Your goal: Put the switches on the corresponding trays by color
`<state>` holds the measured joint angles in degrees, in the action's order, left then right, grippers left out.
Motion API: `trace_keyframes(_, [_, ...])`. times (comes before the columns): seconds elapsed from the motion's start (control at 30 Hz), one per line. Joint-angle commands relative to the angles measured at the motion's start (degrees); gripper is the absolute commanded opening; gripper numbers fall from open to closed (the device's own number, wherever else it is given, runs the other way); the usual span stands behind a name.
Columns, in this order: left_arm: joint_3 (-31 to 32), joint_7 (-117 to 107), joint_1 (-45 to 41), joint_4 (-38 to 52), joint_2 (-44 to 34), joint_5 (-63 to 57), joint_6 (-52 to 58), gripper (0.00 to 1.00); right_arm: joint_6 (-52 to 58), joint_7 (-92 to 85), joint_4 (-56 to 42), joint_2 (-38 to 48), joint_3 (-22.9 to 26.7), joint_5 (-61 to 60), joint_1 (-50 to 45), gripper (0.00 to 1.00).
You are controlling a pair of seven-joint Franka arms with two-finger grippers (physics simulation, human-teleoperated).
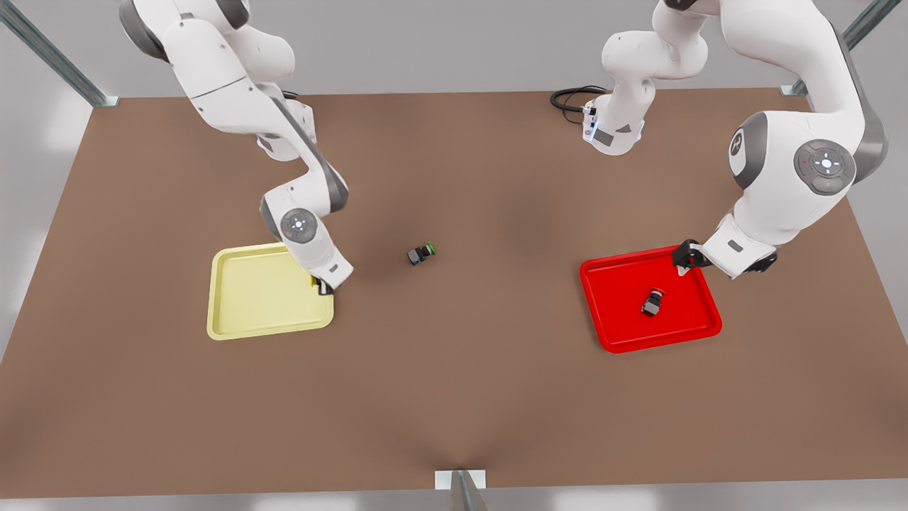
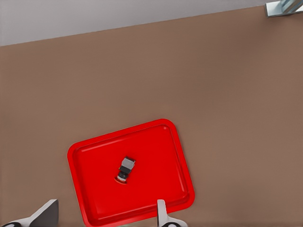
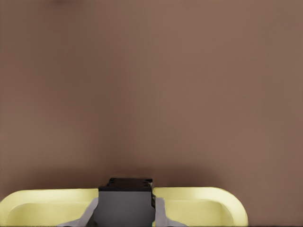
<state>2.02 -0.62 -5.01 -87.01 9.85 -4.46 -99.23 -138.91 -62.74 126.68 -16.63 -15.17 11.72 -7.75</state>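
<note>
Two equal trays are laid on the brown table [image 1: 454, 397], well apart. The pale yellow tray [image 1: 248, 294] is seen at the left of centre in the front view, the red tray [image 1: 624, 323] at the right of centre, each with its long axis running roughly across the frame, the red one slightly turned.

The right gripper [image 1: 324, 285] is found over the yellow tray's right edge in the front view, about midway along it. In the right wrist view its fingers [image 3: 161, 213] are seen clamped on the dark body of a switch [image 3: 125, 201], held over the tray's rim; the cap colour cannot be told there, though a sliver of yellow is seen at the fingers in the front view.

The left gripper [image 1: 684, 266] is held above the red tray's upper right corner in the front view. In the left wrist view its fingers [image 2: 45, 213] are seen spread apart, with nothing between them.

The red-capped switch [image 1: 652, 302] is seen lying on its side inside the red tray, a little right of its middle, its long axis tilted steeply; in the left wrist view its cap end is pointed toward the lower left.

The green-capped switch [image 1: 421, 253] is seen lying on the bare table between the trays, nearer the yellow one, its cap pointed toward the upper right of the front view.
</note>
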Motion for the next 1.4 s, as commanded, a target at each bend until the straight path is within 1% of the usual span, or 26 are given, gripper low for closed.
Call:
trace_keyframes(0.0, [0.0, 0.0, 0.0, 0.0, 0.0, 0.0, 0.0, 1.00, -0.1, 0.1, 0.7, 0.3, 0.3, 0.1, 0.1, 0.51])
trace_keyframes(0.07, [0.0, -0.1, 0.0, 0.0, 0.0, 0.0, 0.0, 1.00, -1.8, -1.4, 3.6, 1.5, 1.0, 0.1, 2.1, 0.51])
trace_keyframes(0.1, [0.0, -0.1, 0.0, 0.0, 0.1, 0.0, 0.0, 1.00, -3.7, -3.3, 5.1, 1.5, 2.6, 0.1, 2.5, 0.51])
trace_keyframes(0.2, [0.0, -0.1, 0.1, 0.0, 0.1, 0.0, 0.0, 1.00, -5.0, -11.3, 6.9, 2.2, 7.3, 0.1, 4.0, 0.51])
trace_keyframes(0.33, [0.0, -0.2, 0.0, 0.0, 0.1, 0.0, 0.1, 1.00, -5.0, -11.8, 6.9, 2.4, 8.0, 0.1, 4.0, 0.54])
trace_keyframes(0.37, [0.0, -0.2, 0.0, 0.0, 0.0, 0.0, 0.1, 1.00, -5.0, -11.8, 6.9, 2.4, 8.0, 0.1, 4.0, 0.58])
trace_keyframes(0.4, [0.0, -0.2, 0.0, 0.0, -0.1, 0.0, 0.1, 1.00, -5.0, -11.7, 6.9, 2.3, 8.0, 0.1, 4.0, 0.76])
trace_keyframes(0.43, [0.0, -0.2, 0.0, 0.0, -0.2, 0.0, 0.1, 1.00, -5.0, -11.7, 6.9, 2.3, 8.0, 0.1, 4.0, 0.81])
trace_keyframes(0.47, [0.0, -0.1, 0.0, 0.1, -0.4, 0.0, 0.3, 1.00, -5.0, -11.8, 6.9, 2.3, 8.0, 0.1, 4.1, 0.82])
trace_keyframes(0.53, [0.0, -0.1, 0.0, 0.0, -0.4, 0.0, 0.5, 1.00, -4.9, -11.8, 6.9, 2.3, 8.2, 0.1, 4.1, 0.92])
trace_keyframes(0.6, [0.0, -0.1, 0.0, 0.0, -0.4, 0.0, 0.5, 1.00, -4.8, -12.6, 6.9, 2.4, 8.2, 0.1, 4.1, 0.97])
trace_keyframes(0.7, [0.0, -0.2, 0.0, 0.0, -0.4, 0.0, 0.5, 1.00, -4.8, -13.4, 6.8, 2.4, 8.7, 0.1, 4.2, 1.00])
trace_keyframes(0.9, [0.0, -0.2, 0.1, 0.0, -0.9, 0.0, 1.2, 1.00, -4.6, -14.7, 6.7, 2.6, 9.1, 0.1, 4.5, 1.00])
trace_keyframes(1.0, [0.0, -0.2, 0.1, 0.0, -1.1, 0.0, 1.2, 1.00, -3.8, -16.1, 6.5, 4.7, 9.1, 0.1, 4.7, 1.00])
trace_keyframes(1.03, [0.0, -0.2, 0.1, 0.0, -1.1, 0.0, 1.2, 1.00, -1.7, -16.3, 5.6, 5.8, 9.1, 0.1, 5.0, 1.00])
trace_keyframes(1.1, [0.0, -0.2, 0.1, 0.0, -1.1, 0.0, 1.2, 1.00, 6.0, -15.9, 1.0, 8.5, 9.1, -0.8, 5.0, 1.00])
trace_keyframes(1.13, [0.0, -0.2, 0.1, 0.0, -1.1, 0.0, 1.2, 1.00, 9.7, -15.3, -2.0, 9.6, 9.2, -2.3, 5.0, 1.00])
trace_keyframes(1.17, [0.0, -0.2, 0.1, 0.0, -1.1, 0.0, 1.2, 1.00, 15.0, -14.4, -5.3, 10.3, 9.8, -7.1, 5.2, 1.00])
trace_keyframes(1.2, [0.0, -0.2, 0.1, 0.0, -1.1, 0.0, 1.2, 1.00, 21.4, -7.3, -11.2, 10.8, 10.9, -8.4, 5.6, 1.00])
trace_keyframes(1.23, [0.1, -0.2, 0.1, 0.0, -1.1, 0.0, 1.2, 1.00, 29.7, 5.8, -18.0, 11.8, 10.9, -8.4, 5.6, 1.00])
trace_keyframes(1.27, [0.0, -0.3, 0.1, 0.0, -1.1, 0.0, 1.2, 1.00, 34.8, 20.1, -22.1, 12.2, 10.9, -8.0, 5.6, 1.00])
trace_keyframes(1.33, [0.1, -0.3, 0.1, 0.1, -1.1, 0.0, 1.6, 1.00, 40.0, 41.8, -27.0, 12.6, 10.9, -7.4, 6.2, 1.00])
trace_keyframes(1.37, [0.1, -0.3, 0.1, 0.1, -1.1, 0.0, 1.6, 1.00, 44.2, 51.7, -32.2, 11.9, 11.0, -7.6, 8.4, 1.00])
